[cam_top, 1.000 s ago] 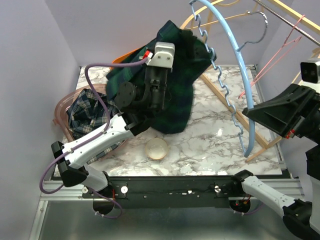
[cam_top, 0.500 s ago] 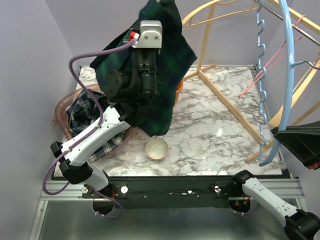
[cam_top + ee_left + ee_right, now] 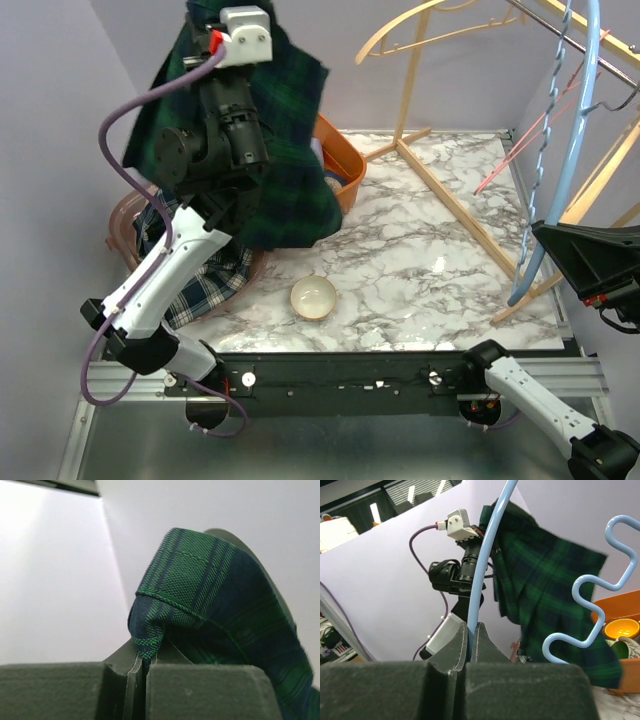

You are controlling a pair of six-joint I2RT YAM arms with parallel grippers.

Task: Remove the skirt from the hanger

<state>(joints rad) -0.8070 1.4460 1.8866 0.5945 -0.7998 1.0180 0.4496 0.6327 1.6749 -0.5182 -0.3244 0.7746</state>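
skirt: dark green and navy plaid skirt [image 3: 290, 190], held up in the upper left of the top view, hanging free above the marble table [image 3: 430, 270]; well apart from the hanger, no part on it
left gripper: left gripper [image 3: 142, 662] raised high, fingers pinched narrow on a folded hem edge of the skirt, seen in the left wrist view
right gripper: right gripper [image 3: 470, 640] at the right edge of the top view, fingers closed tight on the thin rod of the hanger
hanger: light blue hanger [image 3: 570, 150] with a wavy bar, held tilted up in the upper right, bare of cloth
orange bin: orange bin [image 3: 340, 165] on the table, partly hidden behind the skirt
bowl: small cream bowl [image 3: 313, 297] on the table at lower centre, below the skirt's bottom edge
left side: blue and white checked cloth [image 3: 205, 285] lying in a pink basket [image 3: 118, 225]
background: wooden rack [image 3: 410, 90] at the upper centre and right
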